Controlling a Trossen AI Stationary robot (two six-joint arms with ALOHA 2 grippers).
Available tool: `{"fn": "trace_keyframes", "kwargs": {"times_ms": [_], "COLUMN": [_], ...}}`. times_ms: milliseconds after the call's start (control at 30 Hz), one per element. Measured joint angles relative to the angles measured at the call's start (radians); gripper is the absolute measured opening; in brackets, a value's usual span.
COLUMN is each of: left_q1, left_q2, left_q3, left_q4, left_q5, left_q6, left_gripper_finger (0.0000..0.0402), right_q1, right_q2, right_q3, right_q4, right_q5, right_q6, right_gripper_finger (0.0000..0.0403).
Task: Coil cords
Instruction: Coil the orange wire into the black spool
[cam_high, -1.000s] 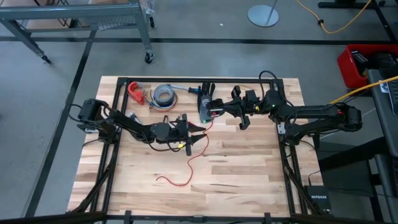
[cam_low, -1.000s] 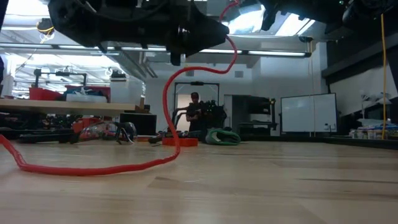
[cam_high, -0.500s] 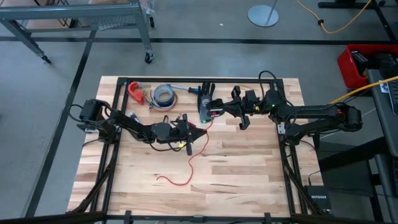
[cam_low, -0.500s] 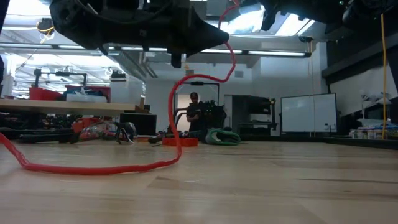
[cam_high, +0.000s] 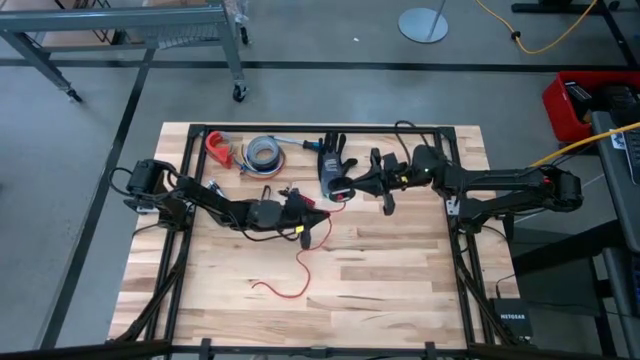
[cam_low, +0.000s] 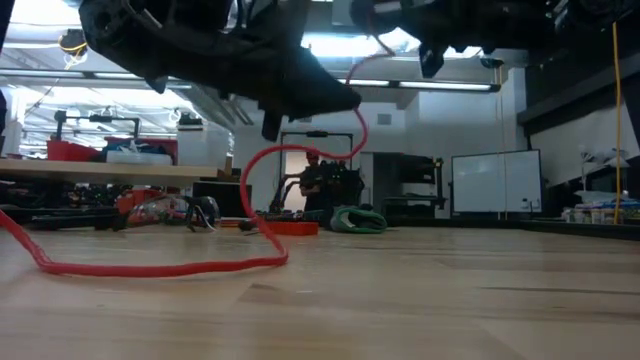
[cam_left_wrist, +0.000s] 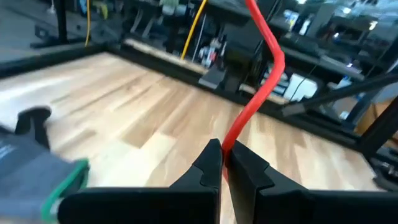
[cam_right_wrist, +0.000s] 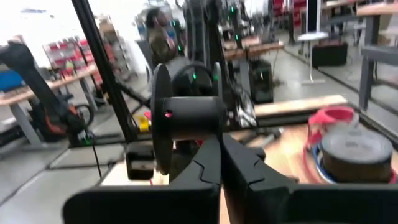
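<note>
Near the centre of the overhead frame, my left end effector (cam_high: 308, 213) is clenched on the red wire lead (cam_high: 300, 262), its fingers (cam_left_wrist: 208, 163) pinched together with the lead rising out between them in the left wrist view. My right end effector (cam_high: 352, 186) sits just right of it, at the upper middle of the frame, beside the dark work glove (cam_high: 333, 166); its fingers meet tip to tip in the right wrist view, but I cannot tell whether the lead's far end is between them. From the left grip the lead drops onto the tabletop (cam_high: 400, 280) and wanders to a loose tail at lower centre; the level view shows it arching down and trailing left.

My worry is slippage: a lead this thin could slide through the pinch if I pull hard. The free tail may whip or kink instead of forming a loop, and the upper run could snag on the glove or the orange clamp (cam_high: 217, 147) at upper left.
</note>
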Motion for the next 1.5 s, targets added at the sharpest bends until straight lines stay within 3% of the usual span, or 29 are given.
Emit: {"fn": "trace_keyframes", "kwargs": {"times_ms": [400,800,1300,1500], "left_q1": [0.0,0.03,0.157,0.202], "left_q2": [0.0,-0.026,-0.053,-0.053], "left_q3": [0.0,0.0,0.066,0.15], "left_q4": [-0.189,-0.211,-0.232,-0.325], "left_q5": [-0.01,-0.011,0.021,0.068], "left_q6": [-0.138,-0.2,-0.23,-0.23], "left_gripper_finger": [0.0001,0.0,0.0,0.0], "right_q1": [0.0,0.0,0.002,0.002], "right_q2": [0.0,0.0,0.0,0.002], "right_q3": [0.0,0.0,0.0,0.0], "right_q4": [-0.335,-0.618,-0.62,-0.622], "right_q5": [0.0,0.025,-0.025,0.042], "right_q6": [-0.058,-0.082,-0.078,-0.03], "right_gripper_finger": [0.0001,0.0001,0.0001,0.0001]}}
